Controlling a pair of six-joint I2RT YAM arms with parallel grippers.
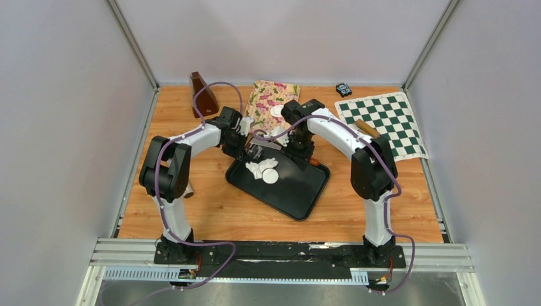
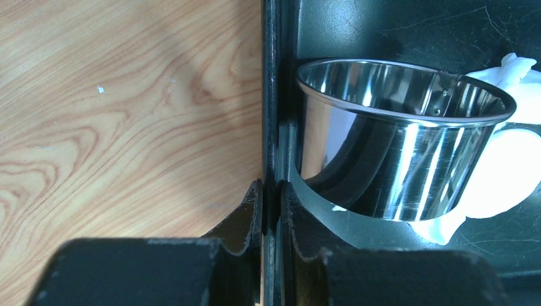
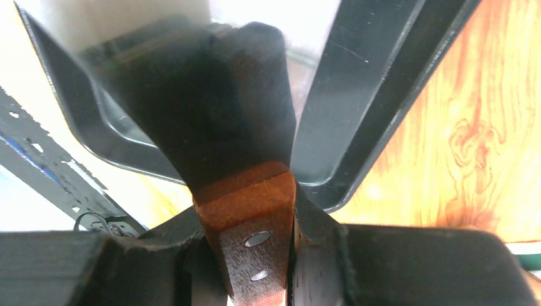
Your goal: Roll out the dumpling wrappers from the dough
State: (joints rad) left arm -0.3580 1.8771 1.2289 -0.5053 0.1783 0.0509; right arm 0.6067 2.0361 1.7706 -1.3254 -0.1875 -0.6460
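Dumpling wrappers (image 1: 270, 176): one neat white disc lies on the tray at centre frame, touching the ragged dough. A second disc sits on the floral cloth (image 1: 284, 92), upper centre.
Dough sheet (image 1: 258, 169): irregular and white, on the upper left part of the tray.
Steel ring cutter (image 2: 402, 150): stands upright beside the dough near the tray's left rim, in the left wrist view.
Black tray (image 1: 300, 191): set at an angle in the middle of the wooden table (image 1: 210, 210).
Left gripper (image 2: 271, 201): fingers pressed onto the tray's rim, one inside and one outside, steadying it.
Right gripper (image 3: 249, 213): pinching the riveted handle of a wooden-handled tool (image 3: 245, 248). Its dark blade is blurred, over the tray's upper right rim.
Progress: I'd judge it partway. Two discs are cut, one is moved off, and there is dough for more. The disc on the tray is not yet lifted out.
Edges: the cutter is close to the pinched rim, and the raised lip hems in the blade.
Open room: bare wood below and left of the tray. The checkered mat (image 1: 383, 121) and the brown rod (image 1: 366, 127) crowd the upper right.
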